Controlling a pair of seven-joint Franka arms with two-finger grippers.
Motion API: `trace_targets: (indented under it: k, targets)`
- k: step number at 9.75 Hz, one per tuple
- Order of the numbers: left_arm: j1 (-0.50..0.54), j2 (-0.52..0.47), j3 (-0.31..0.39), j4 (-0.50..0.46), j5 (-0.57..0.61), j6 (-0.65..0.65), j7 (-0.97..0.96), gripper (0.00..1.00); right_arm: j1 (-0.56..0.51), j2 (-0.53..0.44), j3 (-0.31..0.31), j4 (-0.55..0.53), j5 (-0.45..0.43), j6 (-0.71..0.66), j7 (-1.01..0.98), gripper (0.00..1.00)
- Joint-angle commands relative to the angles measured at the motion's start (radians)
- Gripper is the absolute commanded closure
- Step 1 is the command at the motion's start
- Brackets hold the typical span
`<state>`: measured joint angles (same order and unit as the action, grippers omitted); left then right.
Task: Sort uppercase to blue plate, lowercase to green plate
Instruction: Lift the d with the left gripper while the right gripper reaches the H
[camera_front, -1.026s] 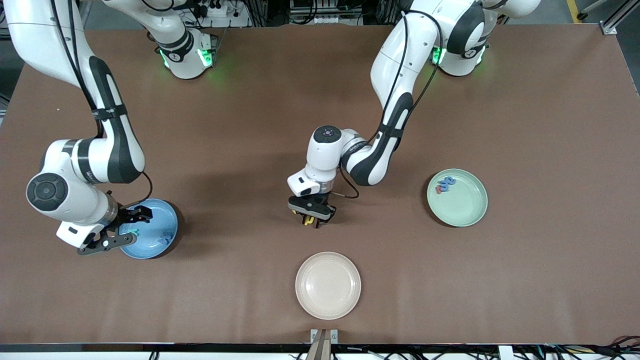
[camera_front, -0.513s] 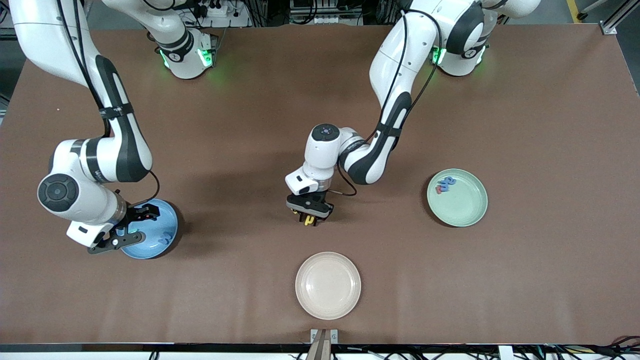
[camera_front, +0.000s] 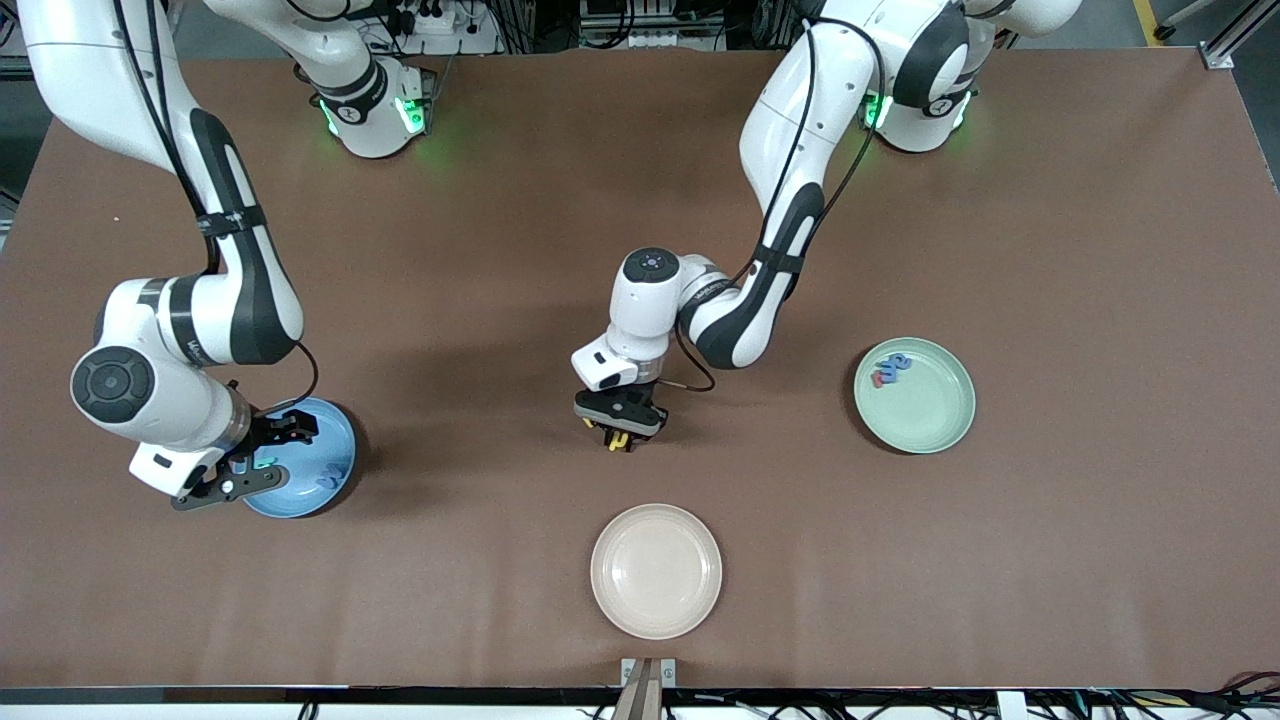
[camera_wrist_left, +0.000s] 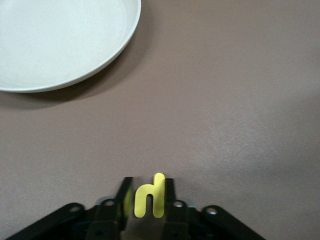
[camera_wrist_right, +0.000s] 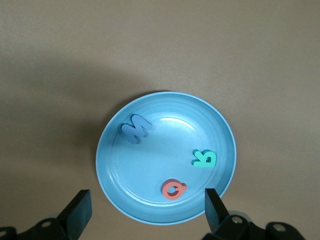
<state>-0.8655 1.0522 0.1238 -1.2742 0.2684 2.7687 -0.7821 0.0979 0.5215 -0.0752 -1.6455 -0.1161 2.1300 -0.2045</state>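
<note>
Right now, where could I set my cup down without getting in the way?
Bare table lies between the beige plate and green plate. It's crowded around the left gripper pinching a yellow letter, and where the right gripper hovers over the blue plate.

my arms are glossy white with black joint bands, thin black cables, green-lit bases; each black tool shows small screws.

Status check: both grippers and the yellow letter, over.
Left gripper shut on yellow letter at mid-table. Right gripper open over blue plate. Nothing in the way.
</note>
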Motion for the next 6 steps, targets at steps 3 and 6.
trace_targets:
  k: [3, 6]
  targets:
    - [-0.003, 0.019, -0.015, -0.013, 0.031, 0.009, -0.037, 0.83, -0.001, -0.006, 0.003, 0.007, 0.006, -0.015, 0.011, 0.00]
    - [0.006, -0.058, -0.016, -0.106, 0.029, -0.003, -0.026, 0.84, -0.001, -0.006, 0.005, 0.007, 0.006, -0.015, 0.013, 0.00]
